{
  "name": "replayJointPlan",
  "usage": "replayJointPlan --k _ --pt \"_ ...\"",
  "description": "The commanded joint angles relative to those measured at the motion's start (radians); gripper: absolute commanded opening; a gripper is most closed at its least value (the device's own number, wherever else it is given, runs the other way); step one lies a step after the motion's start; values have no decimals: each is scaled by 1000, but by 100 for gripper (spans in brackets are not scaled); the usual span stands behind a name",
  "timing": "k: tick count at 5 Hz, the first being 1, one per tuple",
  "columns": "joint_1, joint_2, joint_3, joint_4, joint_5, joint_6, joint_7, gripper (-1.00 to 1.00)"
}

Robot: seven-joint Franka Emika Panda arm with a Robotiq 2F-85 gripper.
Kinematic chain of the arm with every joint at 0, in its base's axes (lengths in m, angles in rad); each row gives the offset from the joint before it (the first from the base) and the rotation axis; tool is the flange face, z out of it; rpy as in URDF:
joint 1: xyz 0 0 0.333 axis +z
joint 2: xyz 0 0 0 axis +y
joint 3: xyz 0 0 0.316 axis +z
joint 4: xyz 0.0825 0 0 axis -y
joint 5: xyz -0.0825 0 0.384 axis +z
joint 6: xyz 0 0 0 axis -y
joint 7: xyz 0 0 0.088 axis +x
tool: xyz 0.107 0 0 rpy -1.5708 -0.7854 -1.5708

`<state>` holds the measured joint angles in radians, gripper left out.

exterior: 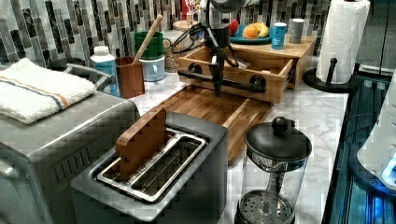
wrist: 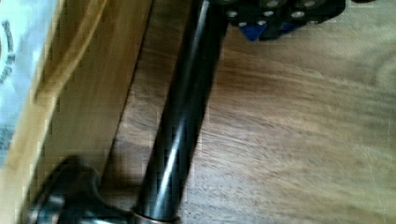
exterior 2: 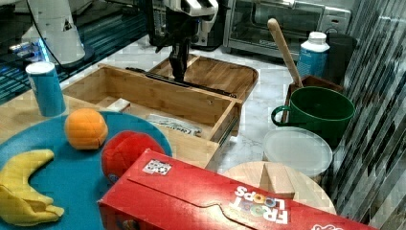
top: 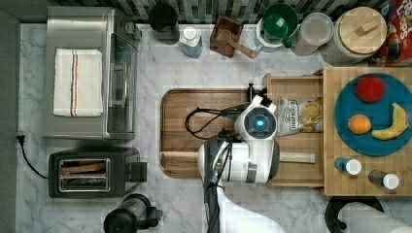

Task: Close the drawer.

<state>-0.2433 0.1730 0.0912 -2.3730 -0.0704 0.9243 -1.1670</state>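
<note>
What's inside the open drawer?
The drawer holds a chip bag and a pale wooden strip. The arm above covers its front part, so anything there is unseen.

Drawers: one (top: pixel 294 133)
Fruits on plate: three (top: pixel 370 89)
Shakers: two (top: pixel 348 166)
Toasters: one (top: pixel 92 174)

White arm bent downward, wrist vertical, gripper (exterior: pixel 217 88) pointing straight down
</note>
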Motion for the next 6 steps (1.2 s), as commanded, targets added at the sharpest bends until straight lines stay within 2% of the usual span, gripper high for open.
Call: replayJointPlan --k 1,3,4,5,6 --pt "-200 77 -127 208 42 -70 -291 -100" --pt "-282 152 -176 348 90 -132 -370 -100" --pt "-229 198 -287 440 135 -182 -420 -100" --pt "-297 228 -257 503 89 -191 -439 -100" --pt "-310 200 -252 425 119 -76 -428 -100"
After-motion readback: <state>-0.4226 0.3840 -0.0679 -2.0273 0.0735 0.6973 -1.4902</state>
